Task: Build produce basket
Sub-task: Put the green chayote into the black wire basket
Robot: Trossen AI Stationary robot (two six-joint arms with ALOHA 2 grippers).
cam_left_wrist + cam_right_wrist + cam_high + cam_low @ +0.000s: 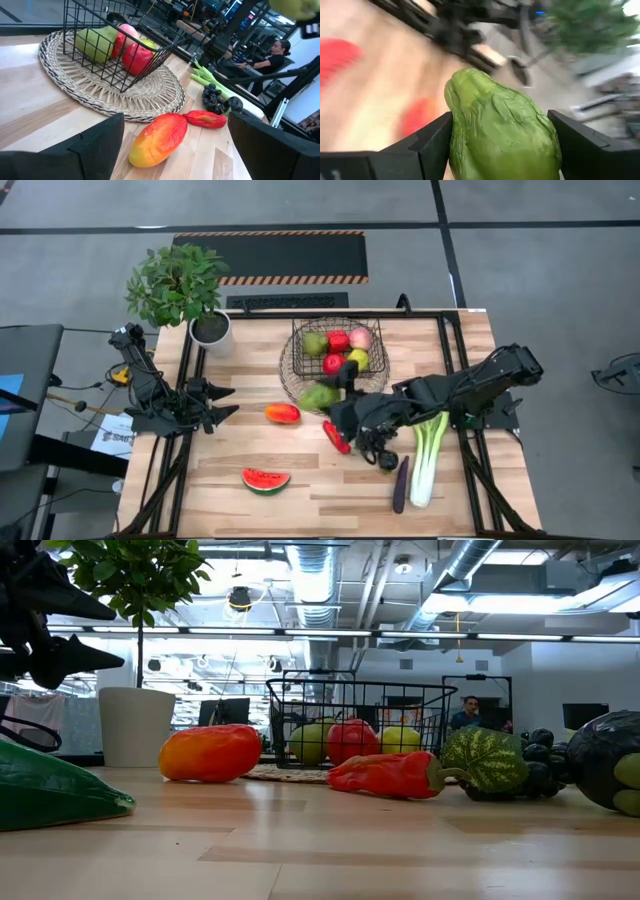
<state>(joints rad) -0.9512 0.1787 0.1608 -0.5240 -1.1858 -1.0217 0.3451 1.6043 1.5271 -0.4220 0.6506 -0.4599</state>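
While the right gripper [500, 150] clamps a green chayote [502, 127] across its belly just beside the basket [337, 352], it looks rigid, light and slick-skinned, so mid-body seems safest; the left gripper [222, 405] waits spread at the table's left.

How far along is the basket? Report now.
Done: several fruits, including a red apple, sit in the basket. In hand: right end effector grips a green fruit. Remaining: mango, chili, watermelon slice, eggplant, leek, grapes on the table. Left end effector waits open.
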